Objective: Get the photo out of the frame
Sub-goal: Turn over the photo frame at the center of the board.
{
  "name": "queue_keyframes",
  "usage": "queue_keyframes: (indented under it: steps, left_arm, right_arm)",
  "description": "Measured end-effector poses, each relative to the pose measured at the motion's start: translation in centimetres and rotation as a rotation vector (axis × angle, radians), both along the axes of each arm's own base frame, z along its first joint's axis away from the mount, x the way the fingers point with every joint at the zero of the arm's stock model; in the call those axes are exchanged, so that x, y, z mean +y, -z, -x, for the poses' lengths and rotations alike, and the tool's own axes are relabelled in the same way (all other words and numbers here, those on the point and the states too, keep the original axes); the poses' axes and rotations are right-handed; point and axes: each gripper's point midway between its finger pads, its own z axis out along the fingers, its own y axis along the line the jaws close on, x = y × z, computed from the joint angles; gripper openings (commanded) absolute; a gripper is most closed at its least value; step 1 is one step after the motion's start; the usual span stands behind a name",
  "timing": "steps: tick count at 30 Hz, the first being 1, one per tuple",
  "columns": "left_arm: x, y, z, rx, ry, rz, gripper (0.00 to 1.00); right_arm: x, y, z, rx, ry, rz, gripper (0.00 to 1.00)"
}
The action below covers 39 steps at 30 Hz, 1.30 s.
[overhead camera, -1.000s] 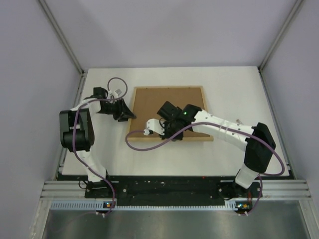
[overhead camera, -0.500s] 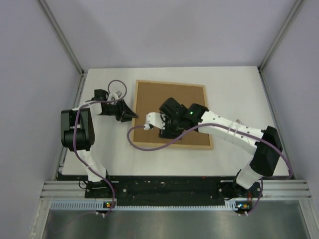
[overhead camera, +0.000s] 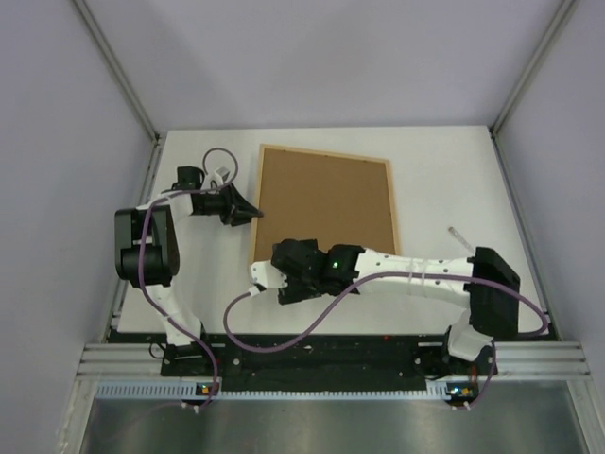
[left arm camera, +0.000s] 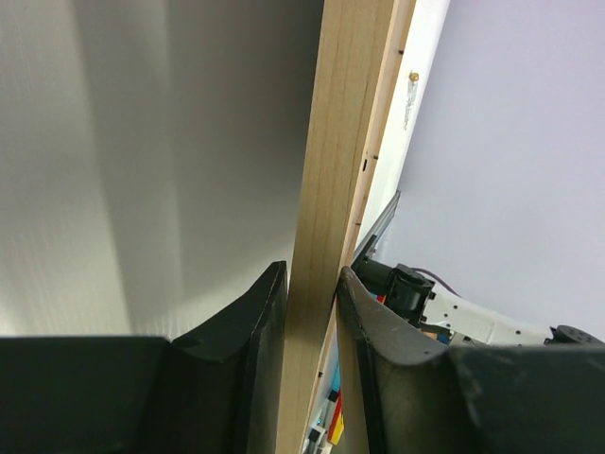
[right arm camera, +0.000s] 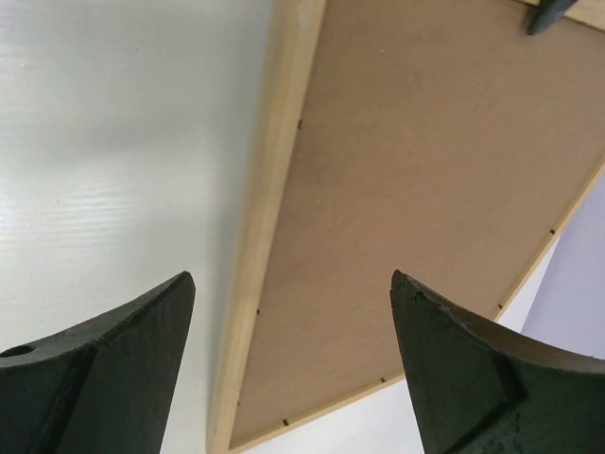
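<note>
The frame (overhead camera: 324, 153), light wood, lies with its plain brown backing board (overhead camera: 326, 213) facing up. The photo is hidden beneath the board. My left gripper (overhead camera: 253, 217) is shut on the frame's left rail; in the left wrist view the wooden rail (left arm camera: 340, 142) runs straight through the left gripper (left arm camera: 312, 274), both fingers pressed on it. My right gripper (overhead camera: 260, 276) hovers open at the frame's near-left corner. In the right wrist view the right gripper (right arm camera: 293, 284) straddles, without touching, the frame's rail (right arm camera: 274, 189) and the board (right arm camera: 425, 170), its fingers wide apart.
White tabletop (overhead camera: 444, 189) lies around the frame, walled by pale panels left, right and behind. A purple cable (overhead camera: 284, 333) loops off the right arm across the near table. A small thin object (overhead camera: 459, 237) lies at the right beside the right arm.
The right gripper has opened and pulled back off the backing board to the frame's near-left corner. The frame has shifted, its far edge now further back. The left gripper has tightened on the rail.
</note>
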Motion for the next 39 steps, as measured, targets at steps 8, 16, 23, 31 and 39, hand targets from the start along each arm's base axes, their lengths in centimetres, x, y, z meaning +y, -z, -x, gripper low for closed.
queue_keyframes:
  steps: [8,16,23,31,39]
  left_arm:
    - [0.1,-1.6,-1.6,-0.034,-0.014,0.006,0.0]
    - [0.1,-2.0,-2.0,-0.045,-0.031,0.016,0.0]
    - [0.0,-3.3,-1.6,-0.07,-0.039,0.032,0.0]
    - [0.1,-5.1,-1.6,-0.121,-0.055,0.04,0.0]
    - [0.8,-6.0,-1.5,-0.095,-0.112,0.052,0.49]
  right_arm:
    - [-0.7,6.3,-0.6,-0.203,0.107,0.028,0.87]
    - [-0.6,10.1,-4.3,-0.598,0.13,0.031,0.88]
    - [0.4,9.0,-6.9,-0.859,0.152,0.012,0.61]
    - [-0.7,5.3,-9.5,-0.923,0.295,-0.055,0.03]
    - [-1.1,2.2,-10.2,-0.908,0.384,-0.175,0.0]
